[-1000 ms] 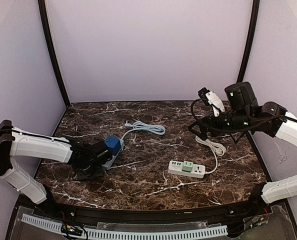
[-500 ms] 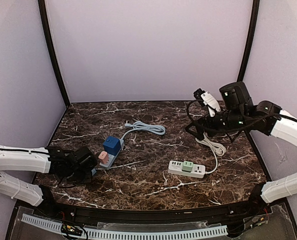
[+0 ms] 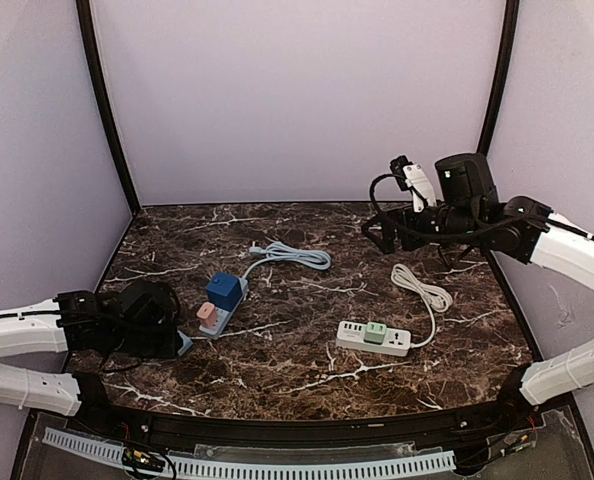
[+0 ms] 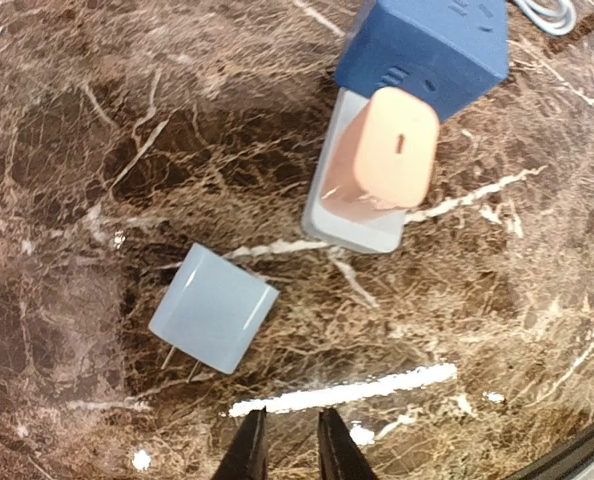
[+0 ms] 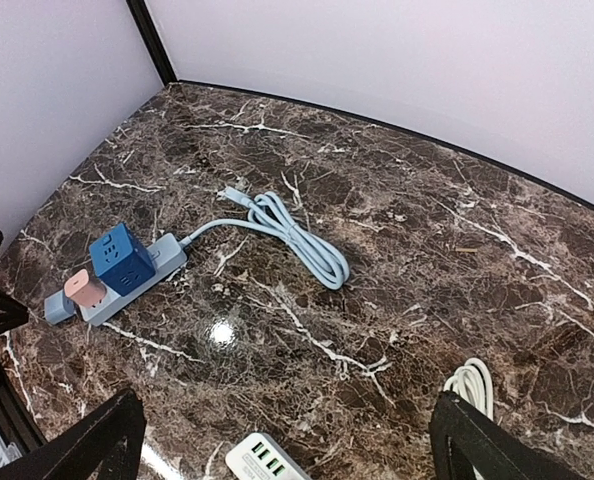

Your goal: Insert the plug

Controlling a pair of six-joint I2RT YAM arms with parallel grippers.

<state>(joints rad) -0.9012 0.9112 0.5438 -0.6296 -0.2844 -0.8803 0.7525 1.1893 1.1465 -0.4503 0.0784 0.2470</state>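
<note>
Left gripper (image 4: 289, 450) sits low over the near-left part of the marble table (image 3: 307, 380). Its jaws are clenched, the two dark fingertips (image 4: 249, 455) almost together with nothing between them.

The pale blue plug (image 4: 214, 308) is not held. It lies loose on the table, on its side, just ahead of the left fingertips and a bit to their left in the wrist view, not touching them. It is not inserted: it rests near the end of the light blue power strip (image 4: 352, 225), with bare marble between the two.

That strip lies at an angle on the left half of the table. It carries a blue cube adapter (image 4: 422, 45) and, right beside it at the end nearer the left arm, a pink plug (image 4: 387, 150) standing upright in a socket. The light blue cable (image 3: 295, 256) runs from the strip's far end to a loose coil toward the back.

Right gripper (image 5: 287, 445) hangs high over the far-right side, well apart from everything. Its jaws are released, spread wide and empty, one finger in each lower corner of the wrist view.

A white power strip (image 3: 357, 334) lies right of centre with a green plug (image 3: 376, 331) in it. Its white cable (image 3: 424, 288) is bundled just behind it.
</note>
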